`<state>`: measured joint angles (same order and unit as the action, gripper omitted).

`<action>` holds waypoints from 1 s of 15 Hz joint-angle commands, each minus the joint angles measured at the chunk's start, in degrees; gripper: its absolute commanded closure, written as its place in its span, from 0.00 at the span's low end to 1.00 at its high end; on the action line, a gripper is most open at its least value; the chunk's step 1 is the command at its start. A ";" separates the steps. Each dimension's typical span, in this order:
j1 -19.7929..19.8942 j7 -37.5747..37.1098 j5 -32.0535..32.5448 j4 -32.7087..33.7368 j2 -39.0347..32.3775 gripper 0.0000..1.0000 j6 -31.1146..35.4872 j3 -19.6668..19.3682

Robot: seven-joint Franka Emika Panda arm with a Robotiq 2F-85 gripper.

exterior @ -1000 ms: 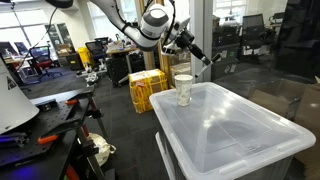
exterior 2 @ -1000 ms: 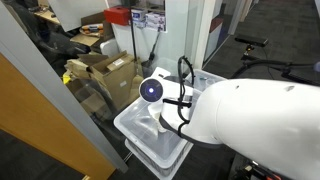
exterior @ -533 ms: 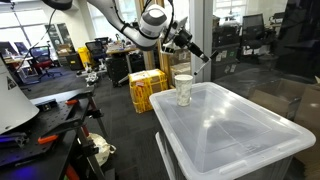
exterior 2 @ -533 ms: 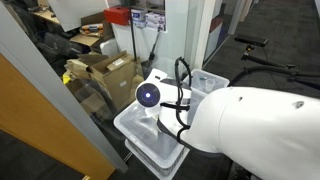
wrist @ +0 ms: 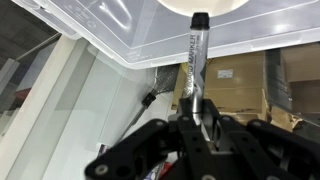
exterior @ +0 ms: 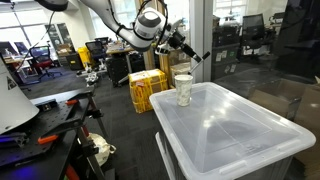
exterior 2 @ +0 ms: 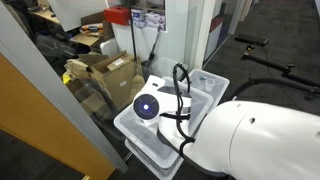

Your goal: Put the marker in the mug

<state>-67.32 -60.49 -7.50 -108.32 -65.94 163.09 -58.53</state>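
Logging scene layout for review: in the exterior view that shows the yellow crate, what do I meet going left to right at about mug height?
Workbench → yellow crate → mug → dark partition.

Yellow crate (exterior: 147,88) on floor behind clear lidded bin (exterior: 230,130); cardboard boxes (exterior 2: 105,72) elsewhere.

The marker (wrist: 196,60) is smooth, faintly glossy silver-grey with a black cap, the claw (wrist: 198,120) matt black, the mug (exterior: 184,86) opaque white, the bin lid (exterior: 235,130) glossy clear plastic, the crate (exterior: 146,90) yellow plastic, and the boxes (exterior 2: 105,72) matt brown cardboard.
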 commanded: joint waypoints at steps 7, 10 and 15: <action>-8.55 -9.09 0.58 -7.11 -1.12 0.95 -0.32 -3.03; -9.94 -10.73 0.64 -7.97 -2.31 0.95 -0.43 -3.00; -10.74 -12.37 0.63 -8.29 -4.72 0.95 -0.35 -2.92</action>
<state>-76.37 -70.26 -7.51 -115.61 -68.84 163.10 -59.99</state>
